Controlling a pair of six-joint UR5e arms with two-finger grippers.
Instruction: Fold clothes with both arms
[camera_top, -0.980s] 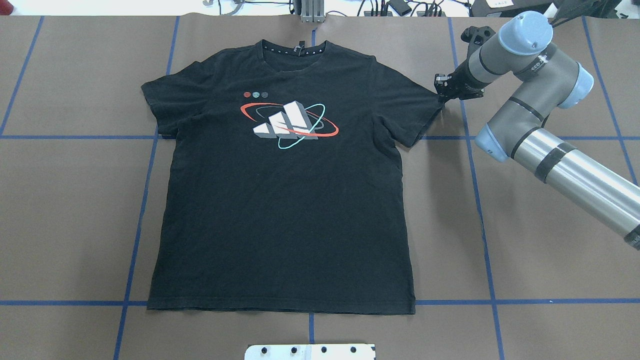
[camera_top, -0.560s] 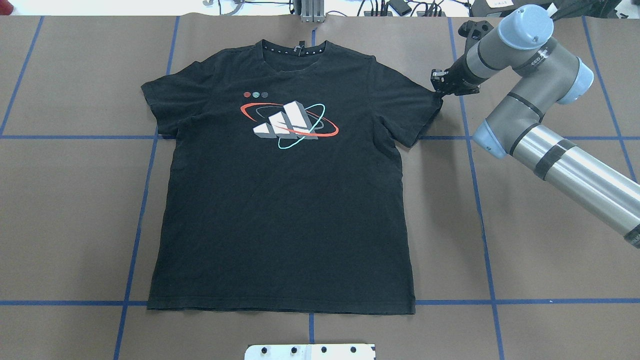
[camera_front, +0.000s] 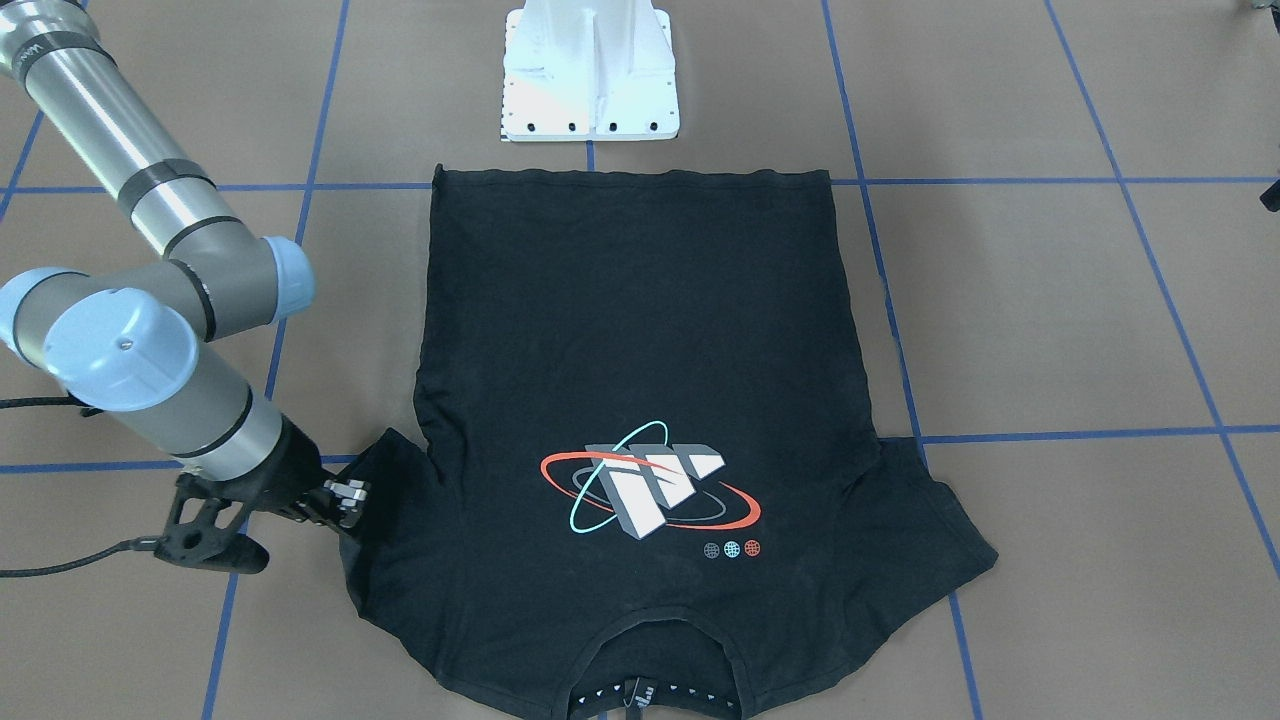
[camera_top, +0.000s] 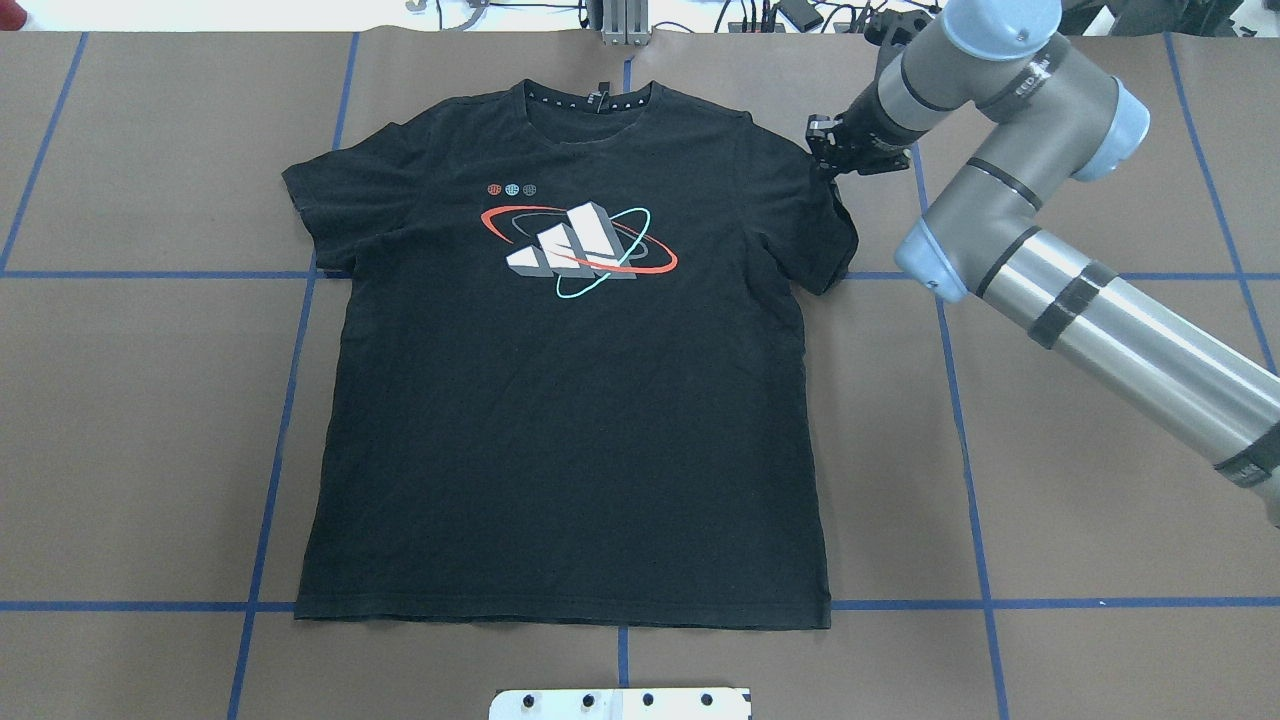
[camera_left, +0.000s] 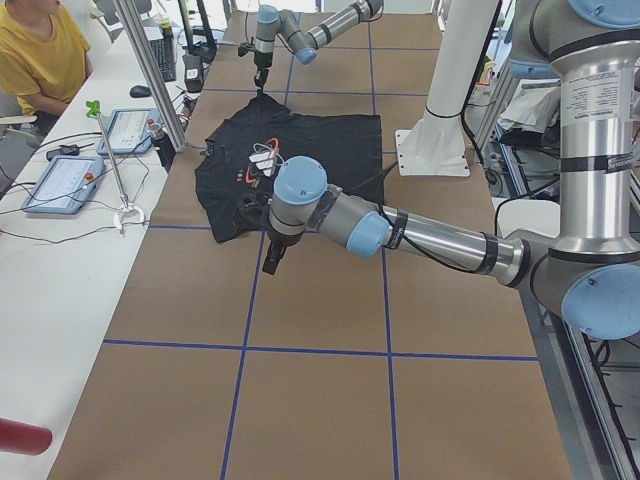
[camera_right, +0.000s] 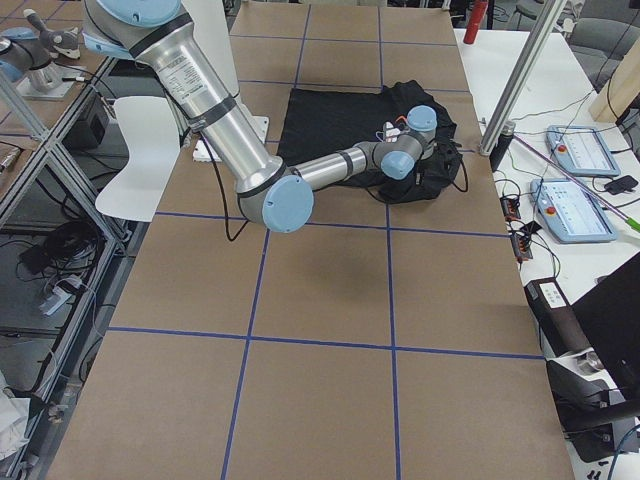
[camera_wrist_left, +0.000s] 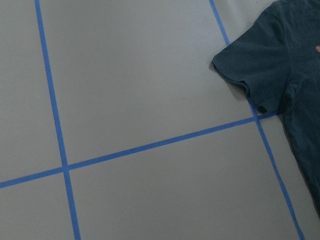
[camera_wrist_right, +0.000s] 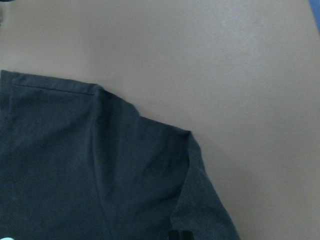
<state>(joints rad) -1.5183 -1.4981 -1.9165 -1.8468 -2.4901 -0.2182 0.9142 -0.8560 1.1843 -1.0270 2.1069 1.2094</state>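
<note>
T-shirt (camera_top: 570, 420) flat, logo up; right gripper (camera_top: 826, 162) pinches sleeve hem (camera_top: 840, 225), cloth bunched inward: sleeve fold likely underway. Off other sleeve (camera_wrist_left: 250, 65), left gripper (camera_left: 270, 262) hovers; aperture cannot tell.

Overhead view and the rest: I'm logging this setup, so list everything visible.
T-shirt: one, black, flat mid-table.
Table: one, brown, blue tape grid.
Base plate: one, white, by the shirt's hem.
Control pads: two, pale blue, side bench.
Person: one, yellow top, at that bench.
Right arm: one, silver-grey, reaching a sleeve.
Right pincer: one, black, shut on that sleeve.
Left arm: one, silver-grey, past the other sleeve.
Left pincer: one, black, over bare table.
</note>
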